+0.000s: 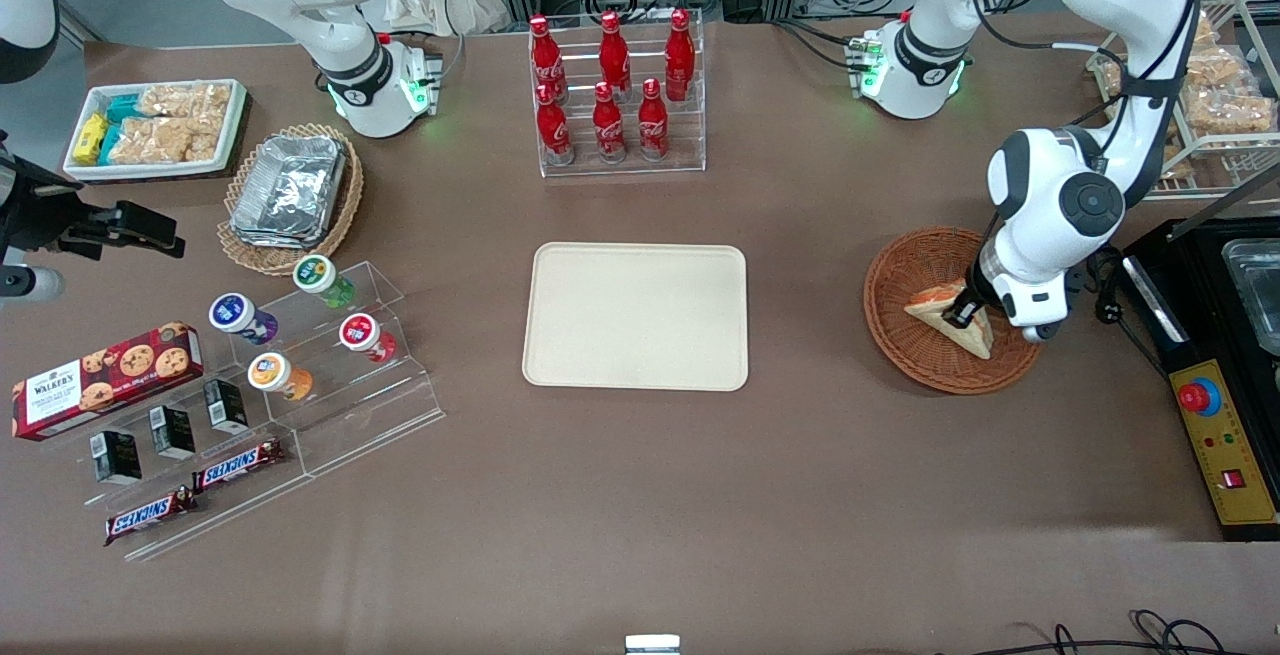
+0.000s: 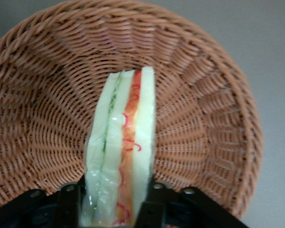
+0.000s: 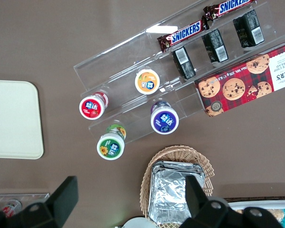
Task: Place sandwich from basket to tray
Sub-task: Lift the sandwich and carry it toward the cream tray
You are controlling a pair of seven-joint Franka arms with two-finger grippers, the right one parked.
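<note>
The task is at its grasp stage: the sandwich [image 2: 123, 142] is still in the basket [image 1: 905, 335], and the tray [image 1: 636, 316] on the desk holds nothing. The gripper [image 2: 116, 202] is down in the basket, its jaws narrowed on the wedge, one on each bread face. Lifting and carrying remain.

basket [image 2: 204, 95]: rough woven wicker | sandwich [image 2: 123, 142]: glossy clear film wrap | tray [image 1: 636, 316]: matt smooth plastic
</note>
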